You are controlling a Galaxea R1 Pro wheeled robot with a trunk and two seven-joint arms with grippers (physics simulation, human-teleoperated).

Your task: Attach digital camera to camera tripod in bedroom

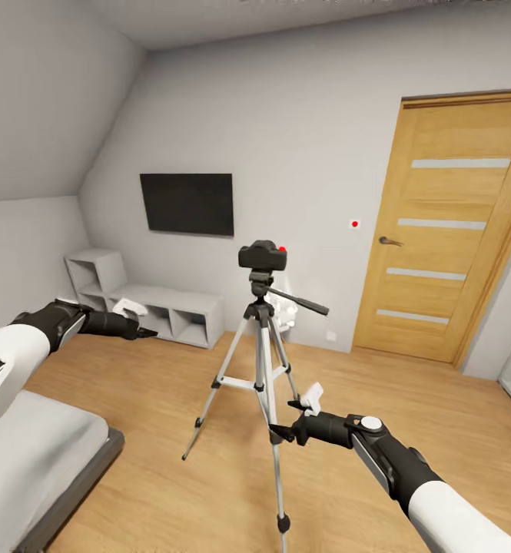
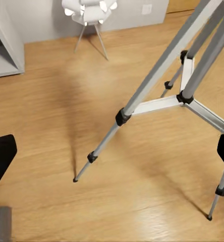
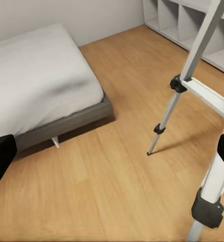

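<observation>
We see the camera tripod [image 1: 264,361] standing on the light wood floor [image 1: 170,399] in the middle of the bedroom, with bare boards open on every side of its spread legs. The digital camera [image 1: 262,256] sits on top of the tripod's head, its red button showing at the right, and the black pan handle [image 1: 301,301] sticks out toward the oak door [image 1: 447,230]. Our left gripper [image 1: 142,332] hangs well apart to the left, above the floor, fingers spread wide and empty. Our right gripper [image 1: 286,421] is just beside the near tripod leg, fingers apart and holding nothing. Behind the tripod a black TV [image 1: 187,203] hangs over a low grey shelf unit [image 1: 144,303]. A white ball-cluster lamp [image 2: 89,10] stands by the wall, mostly hidden behind the tripod in the head view. The wrist views cut the fingertips at the frame edges.
</observation>
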